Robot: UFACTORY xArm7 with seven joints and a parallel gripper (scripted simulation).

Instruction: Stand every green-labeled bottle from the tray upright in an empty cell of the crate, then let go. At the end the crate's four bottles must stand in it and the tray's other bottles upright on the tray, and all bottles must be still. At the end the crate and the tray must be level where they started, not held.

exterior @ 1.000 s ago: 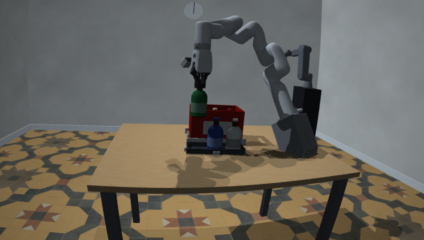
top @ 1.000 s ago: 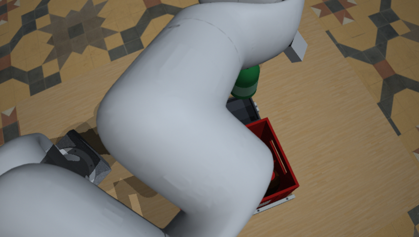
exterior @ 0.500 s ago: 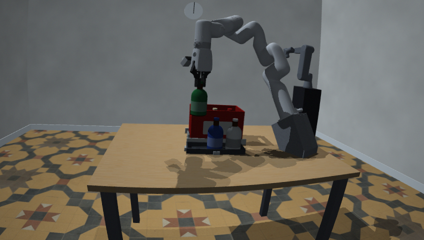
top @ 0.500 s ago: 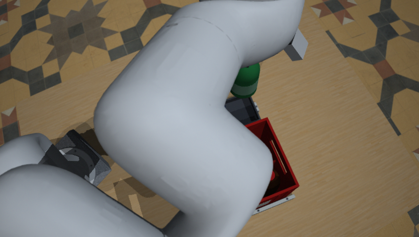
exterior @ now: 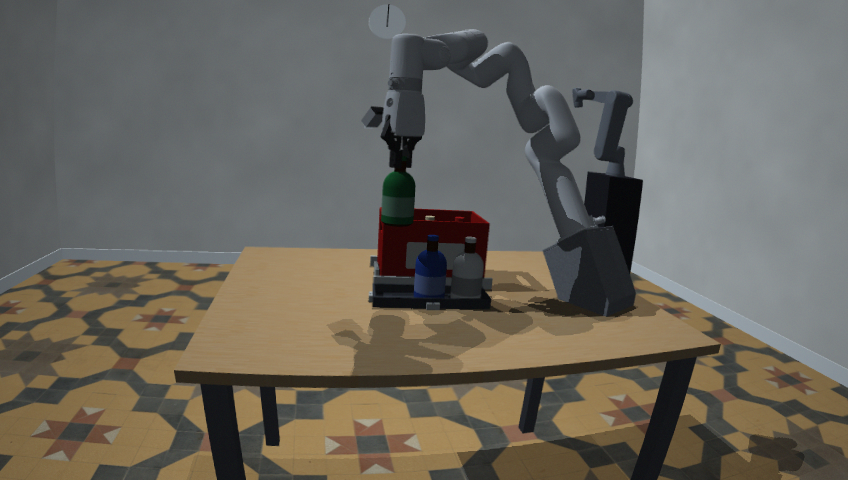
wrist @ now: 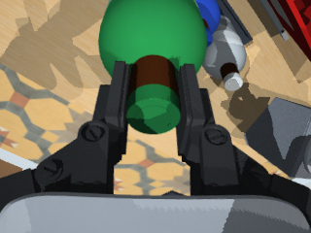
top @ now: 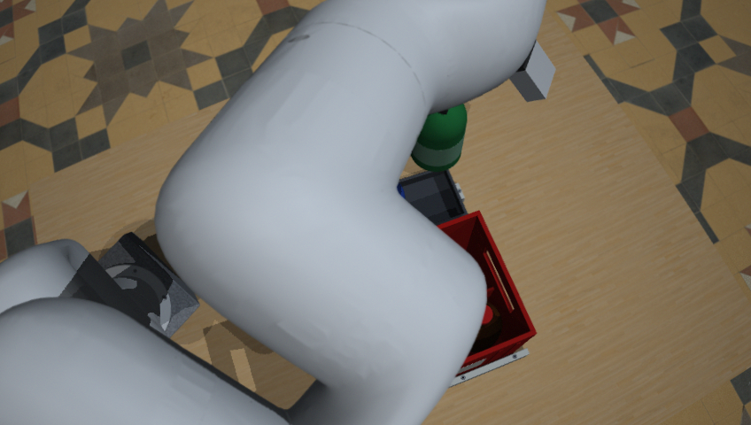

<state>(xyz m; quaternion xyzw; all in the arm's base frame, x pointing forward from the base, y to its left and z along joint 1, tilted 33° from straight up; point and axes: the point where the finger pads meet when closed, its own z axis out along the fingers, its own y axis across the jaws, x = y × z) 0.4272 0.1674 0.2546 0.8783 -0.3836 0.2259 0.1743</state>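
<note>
My gripper is shut on the neck of a green bottle with a green label. The bottle hangs upright in the air, its base about level with the rim of the red crate. It hangs over the left end of the dark tray, in front of the crate's left end. A blue bottle and a grey bottle stand upright on the tray. Caps of bottles show above the crate's rim in the exterior view.
The crate and tray sit mid-table on the wooden table. The arm's dark base stands at the table's right, and the arm covers most of the top view.
</note>
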